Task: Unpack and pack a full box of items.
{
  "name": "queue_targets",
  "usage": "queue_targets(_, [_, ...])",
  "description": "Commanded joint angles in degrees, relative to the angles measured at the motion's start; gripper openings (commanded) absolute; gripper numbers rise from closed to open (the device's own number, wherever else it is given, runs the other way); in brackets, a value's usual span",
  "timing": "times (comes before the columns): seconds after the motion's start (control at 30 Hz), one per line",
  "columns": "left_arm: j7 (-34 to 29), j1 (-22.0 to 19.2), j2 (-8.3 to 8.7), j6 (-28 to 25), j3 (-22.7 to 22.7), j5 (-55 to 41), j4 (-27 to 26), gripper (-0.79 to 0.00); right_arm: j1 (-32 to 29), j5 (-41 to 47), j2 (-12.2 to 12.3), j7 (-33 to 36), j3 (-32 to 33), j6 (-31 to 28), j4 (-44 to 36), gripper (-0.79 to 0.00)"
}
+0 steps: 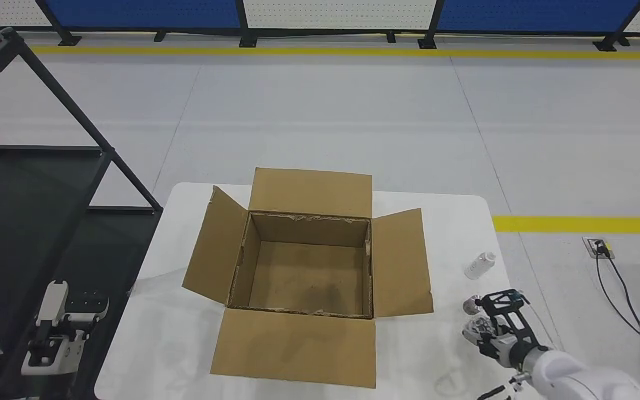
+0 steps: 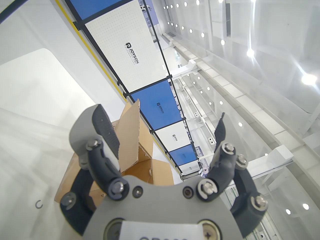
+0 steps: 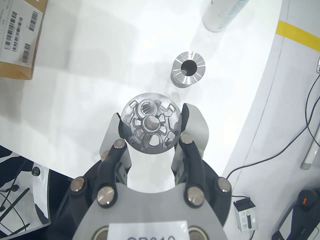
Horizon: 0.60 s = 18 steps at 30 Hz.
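An open cardboard box (image 1: 305, 275) stands in the middle of the white table (image 1: 450, 215), its four flaps spread out and its inside bare. My right gripper (image 3: 152, 126) is shut on a round metal disc part (image 3: 140, 136) with cut-outs, low over the table's near right corner (image 1: 492, 325). Just beyond it a short metal cylinder (image 3: 188, 69) stands upright on the table. A white bottle (image 3: 232, 1) stands farther off (image 1: 480, 265). My left gripper (image 2: 160, 126) is open and holds nothing, off the table's left side (image 1: 52, 320).
A box flap with barcode labels (image 3: 17, 26) lies close to the right gripper. A black metal frame (image 1: 70, 150) stands left of the table. Cables (image 3: 310, 116) and small devices lie on the floor past the table's right edge.
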Motion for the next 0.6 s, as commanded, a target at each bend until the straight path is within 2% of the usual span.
queue_targets(0.0, [0.0, 0.0, 0.0, 0.0, 0.0, 0.0, 0.0, 0.0, 0.35, -1.0, 0.15, -0.64, -0.57, 0.66, 1.06, -0.785])
queue_targets(0.37, [0.0, 0.0, 0.0, 0.0, 0.0, 0.0, 0.0, 0.0, 1.02, -2.52, 0.87, -2.05, -2.03, 3.01, 3.66, -0.776])
queue_targets(0.47, [0.0, 0.0, 0.0, 0.0, 0.0, 0.0, 0.0, 0.0, 1.06, -2.29, 1.08, -2.02, -2.06, 3.37, 3.82, -0.576])
queue_targets(0.57, [0.0, 0.0, 0.0, 0.0, 0.0, 0.0, 0.0, 0.0, 1.04, -1.72, 1.27, -2.04, -2.12, 3.73, 3.8, -0.517])
